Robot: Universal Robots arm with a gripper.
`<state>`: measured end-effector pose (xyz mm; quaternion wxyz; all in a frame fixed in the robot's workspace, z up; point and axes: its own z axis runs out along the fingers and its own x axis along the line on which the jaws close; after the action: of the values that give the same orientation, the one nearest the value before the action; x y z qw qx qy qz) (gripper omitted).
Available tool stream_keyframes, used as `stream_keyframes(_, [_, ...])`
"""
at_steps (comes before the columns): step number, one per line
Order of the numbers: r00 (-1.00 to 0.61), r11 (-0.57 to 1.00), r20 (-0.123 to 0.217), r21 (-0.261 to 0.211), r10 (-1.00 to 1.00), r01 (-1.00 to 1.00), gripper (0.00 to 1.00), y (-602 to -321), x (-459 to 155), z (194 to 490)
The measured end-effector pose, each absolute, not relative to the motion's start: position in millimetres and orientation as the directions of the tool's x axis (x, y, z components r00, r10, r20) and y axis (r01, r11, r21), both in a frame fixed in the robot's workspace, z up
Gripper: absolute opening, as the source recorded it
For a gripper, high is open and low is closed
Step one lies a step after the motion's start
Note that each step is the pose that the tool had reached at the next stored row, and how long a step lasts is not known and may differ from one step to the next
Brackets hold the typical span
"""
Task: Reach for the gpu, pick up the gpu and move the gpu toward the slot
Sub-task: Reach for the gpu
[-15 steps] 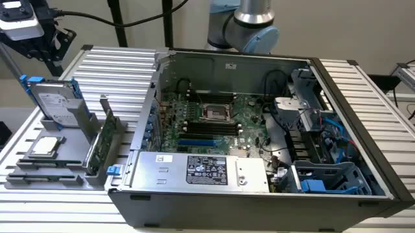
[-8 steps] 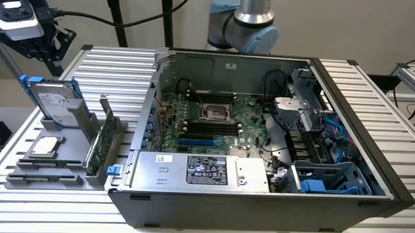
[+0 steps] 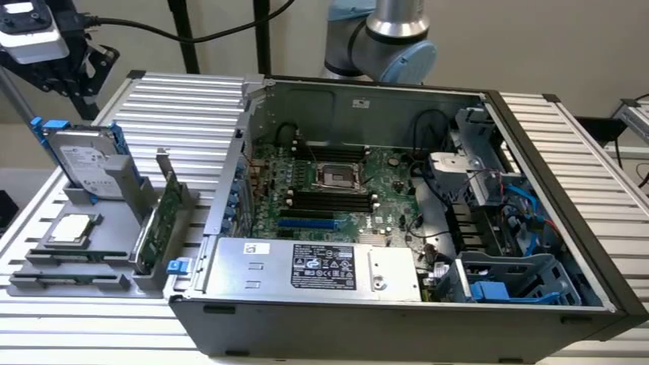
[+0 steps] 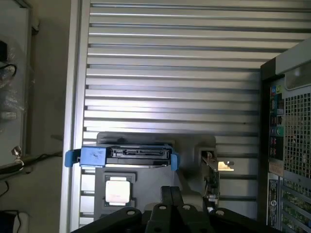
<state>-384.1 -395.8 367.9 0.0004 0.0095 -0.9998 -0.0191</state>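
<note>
The gpu [image 3: 160, 217] is a thin green card standing on edge in a grey holder [image 3: 112, 262] on the exterior view's left, its silver bracket at the far end. In the wrist view the gpu [image 4: 212, 182] shows edge-on beside the holder. My gripper [image 3: 73, 84] hangs high above the table's far left corner, well apart from the card. In the wrist view my gripper [image 4: 171, 194] has its dark fingers pressed together with nothing between them. The blue slot [image 3: 306, 224] lies on the motherboard inside the open case.
A silver hard drive with blue rails [image 3: 83, 163] [image 4: 127, 154] stands upright in the same holder, with a small square chip [image 3: 71, 228] [image 4: 118, 189] beside it. The open computer case [image 3: 406, 304] fills the middle and right of the ribbed metal table [image 3: 172, 99].
</note>
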Motion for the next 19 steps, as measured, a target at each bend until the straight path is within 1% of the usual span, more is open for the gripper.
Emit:
stream_keyframes(12, [-1.000,0.999,0.000,0.038,-0.019,-0.019,0.11,-430,-355,362])
stream_keyframes(19, [-1.000,0.999,0.000,0.038,-0.019,-0.019,0.11,-446,-336,356])
